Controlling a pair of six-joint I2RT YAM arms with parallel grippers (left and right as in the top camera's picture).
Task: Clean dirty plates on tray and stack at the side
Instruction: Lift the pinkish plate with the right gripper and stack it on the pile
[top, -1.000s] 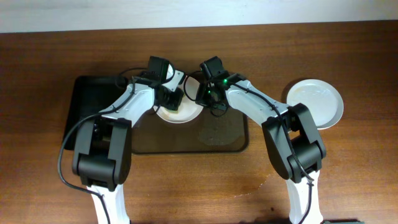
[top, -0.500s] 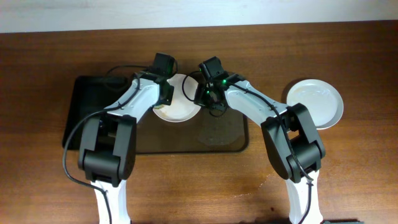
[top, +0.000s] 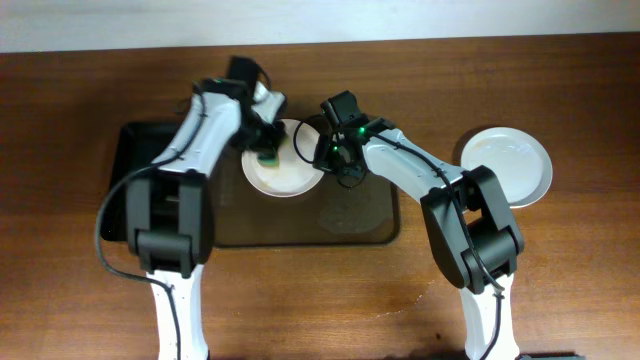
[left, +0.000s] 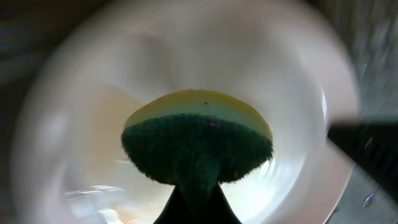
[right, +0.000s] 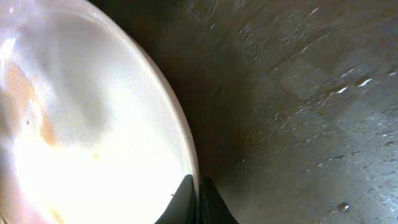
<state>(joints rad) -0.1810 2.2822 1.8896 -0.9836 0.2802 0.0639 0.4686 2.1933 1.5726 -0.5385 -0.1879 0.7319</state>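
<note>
The tray (top: 300, 222) lies with its long side running left to right across the table (top: 560, 280), and its near half is bare. A black tray (top: 135, 160) lies against the tray's left end. Well to the tray's right, a second plate (top: 508, 165) rests face up on the wood.

At the tray's far edge, near the middle, sits a plate (top: 290, 180) with its open face up. Being round, it has no long axis, and I cannot tell whether it lies flat or is tipped a little. In the right wrist view a pale orange-brown smear shows on its inner face.

The right gripper (right: 198, 202) has its fingers drawn together on the plate's right rim, which is caught between them above the tray's speckled floor. Farther back, the left gripper (left: 194, 210) reaches in from the tray's left side. It is clamped on a sponge (left: 198, 140), whose green scouring side faces the wrist camera with yellow foam behind. The sponge is over the plate's far left part, but I cannot tell whether it touches.
</note>
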